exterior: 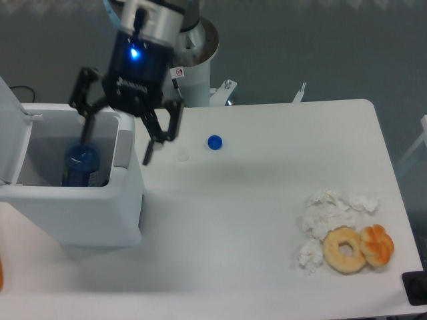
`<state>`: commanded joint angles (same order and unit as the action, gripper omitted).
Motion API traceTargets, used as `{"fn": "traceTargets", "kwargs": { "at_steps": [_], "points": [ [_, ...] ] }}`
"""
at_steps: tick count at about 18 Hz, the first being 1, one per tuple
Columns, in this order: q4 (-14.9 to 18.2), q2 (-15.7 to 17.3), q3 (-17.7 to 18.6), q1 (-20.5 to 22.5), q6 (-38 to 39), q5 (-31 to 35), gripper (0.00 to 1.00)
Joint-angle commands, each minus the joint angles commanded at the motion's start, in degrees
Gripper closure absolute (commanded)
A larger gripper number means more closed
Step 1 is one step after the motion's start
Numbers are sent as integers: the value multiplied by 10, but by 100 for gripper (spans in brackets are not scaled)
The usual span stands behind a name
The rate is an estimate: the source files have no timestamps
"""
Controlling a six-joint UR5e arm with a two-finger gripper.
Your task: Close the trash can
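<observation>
Below the fingers, the trash can (pixel 73 213) sits at the surface's left edge, open, its white lid (pixel 13 133) standing up and cut off by the frame edge, so the hinge is hard to make out. Down inside, a blue bottle (pixel 81 167) shows against the grey interior; only its upper part is visible, the rest hidden behind the bin's front wall. A grey latch tab (pixel 124 148) lies on the right rim.

Now the gripper (pixel 116 148) hangs over that right rim, fingers spread wide with nothing between them. One finger (pixel 86 127) reaches over the bin's opening, in front of the bottle top; the other finger (pixel 151 148) hangs outside the bin, just right of the latch tab. Whether either touches the rim, I cannot tell from this angle. A blue light glows on the gripper body, and the arm above runs out of the top of the picture.

Right of the fingers, a small blue cap (pixel 214 142) lies on the white surface (pixel 267 220), with a faint pale disc (pixel 183 157) between cap and fingers, too dim to identify. Well off to the right: crumpled tissues (pixel 330 213), a doughnut (pixel 345 250) and a glazed pastry (pixel 377 245) touching it. A dark object (pixel 415 288) is clipped by the bottom right corner.
</observation>
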<state>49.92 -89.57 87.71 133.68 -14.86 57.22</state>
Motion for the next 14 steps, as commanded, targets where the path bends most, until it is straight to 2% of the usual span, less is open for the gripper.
{"fn": "traceTargets", "kwargs": {
  "at_steps": [3,6,10,14],
  "points": [
    [0,9,0,-9,31,-17,0],
    [0,18,-4,-17,88,-65,0],
    [0,33,-3,-39,94,-78,0],
    [2,45,4,-80,98,-109,0]
  ]
}}
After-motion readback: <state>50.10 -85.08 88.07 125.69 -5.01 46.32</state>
